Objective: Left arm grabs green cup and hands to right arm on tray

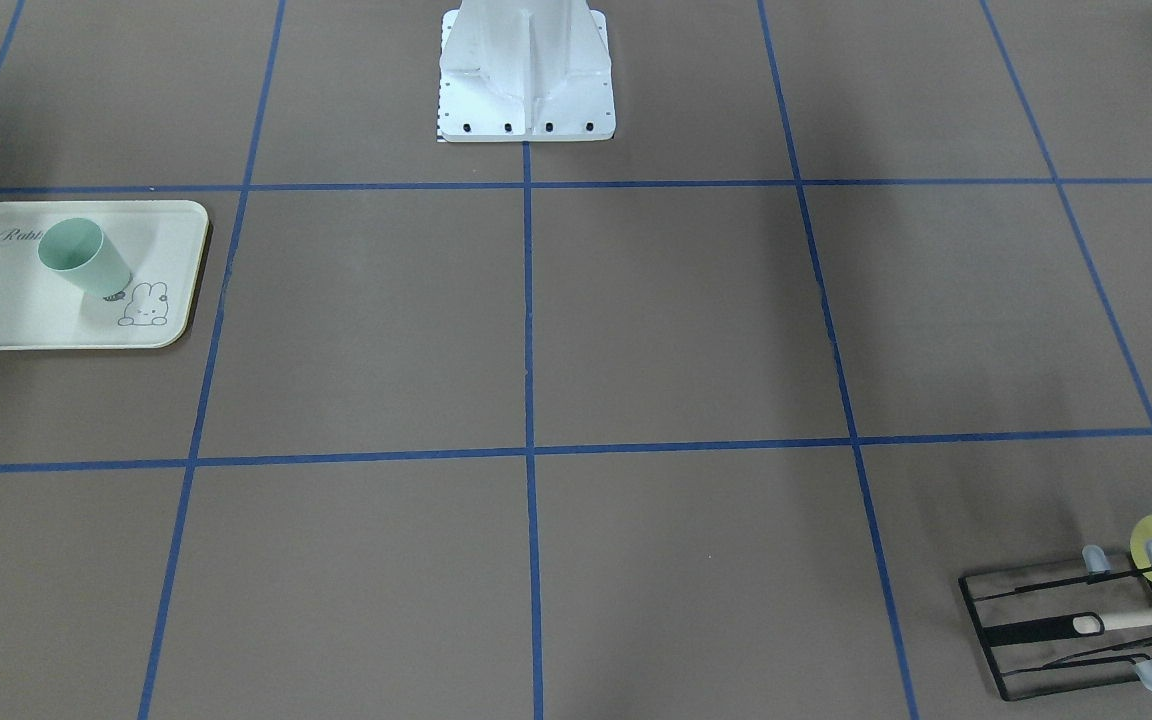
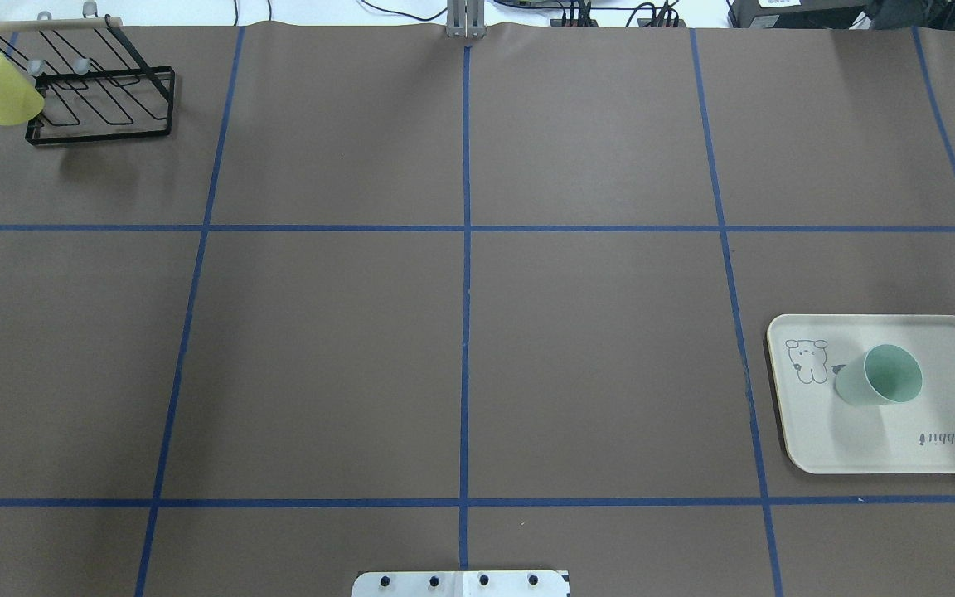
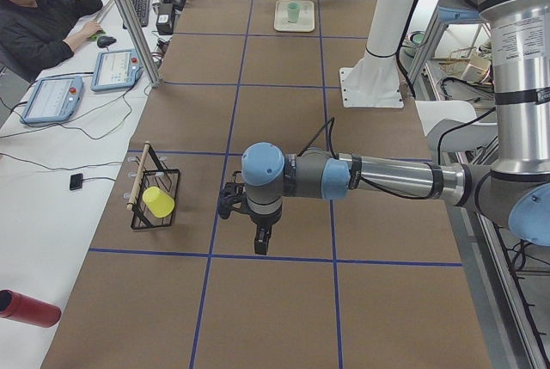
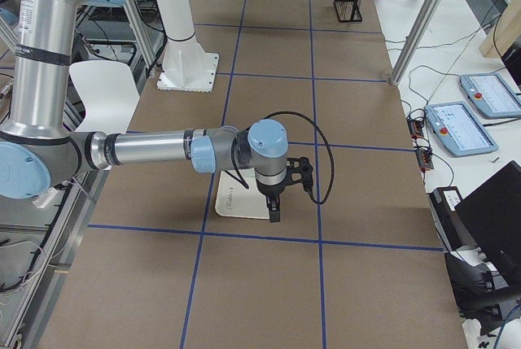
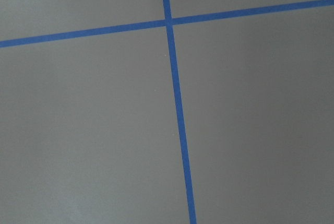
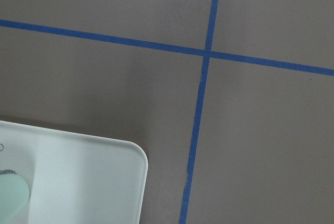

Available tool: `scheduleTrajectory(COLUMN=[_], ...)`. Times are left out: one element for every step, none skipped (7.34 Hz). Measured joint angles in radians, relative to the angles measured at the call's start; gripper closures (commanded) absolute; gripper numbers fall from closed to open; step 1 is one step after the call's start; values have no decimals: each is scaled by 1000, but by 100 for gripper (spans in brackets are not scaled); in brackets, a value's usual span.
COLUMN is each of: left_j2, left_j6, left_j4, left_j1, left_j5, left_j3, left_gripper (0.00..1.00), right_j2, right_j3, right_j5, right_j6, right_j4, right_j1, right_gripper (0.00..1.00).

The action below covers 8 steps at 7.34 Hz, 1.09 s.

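Green cup [image 2: 882, 377], a small pale mint smooth plastic tumbler, stands upright and open end up on the cream rectangular tray [image 2: 875, 448] with the bunny drawing, at the robot's right side of the brown paper-covered desk [image 2: 320, 348]. Nothing grips it, so the delivery looks done.

The silver-grey right arm [image 4: 155, 150] hangs with its wrist over the tray's edge. Its jaws show only in a side view, so I cannot tell whether they are wide or narrow. A low sideways sweep from there could tip the light cup or push the tray.

The silver-grey left arm [image 3: 378, 178] points down near the black wire rack [image 2: 104, 108] holding a yellow plastic cup [image 2: 1, 76]. Its jaws cannot be judged either. A careless swing could clip that rack.
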State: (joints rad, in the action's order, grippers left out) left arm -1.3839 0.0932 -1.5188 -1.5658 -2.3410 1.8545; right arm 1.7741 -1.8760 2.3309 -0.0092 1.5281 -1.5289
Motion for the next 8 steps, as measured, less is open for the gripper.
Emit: scheduleTrajectory(left_j2=[-1,-2,-2,-1,0,0,0,0], left_j6=[2,3,4,4,3,2,2,2], left_j4=[-4,-6,-6,-6,-6,-6,-6,-6], left_j1=[-7,-11,-14,-15,-15,-16,-16,-16], left_j5=[2,3,3,3,3,3,3,3], left_j3=[3,10,20,28,32,34,35,35], left_gripper=[0,0,0,0,0,0,0,0], right_j2=[1,1,1,1,1,1,1,1], right_j3=[0,0,0,0,1,1,1,1], right_j5=[0,1,2,2,2,2,1,1], right_j6=[0,0,0,0,0,0,0,0], right_j4=[-1,-1,-2,-2,-2,-2,-3,-3], right_j1=[0,0,0,1,1,1,1,1], right_gripper=[0,0,0,0,0,0,0,0])
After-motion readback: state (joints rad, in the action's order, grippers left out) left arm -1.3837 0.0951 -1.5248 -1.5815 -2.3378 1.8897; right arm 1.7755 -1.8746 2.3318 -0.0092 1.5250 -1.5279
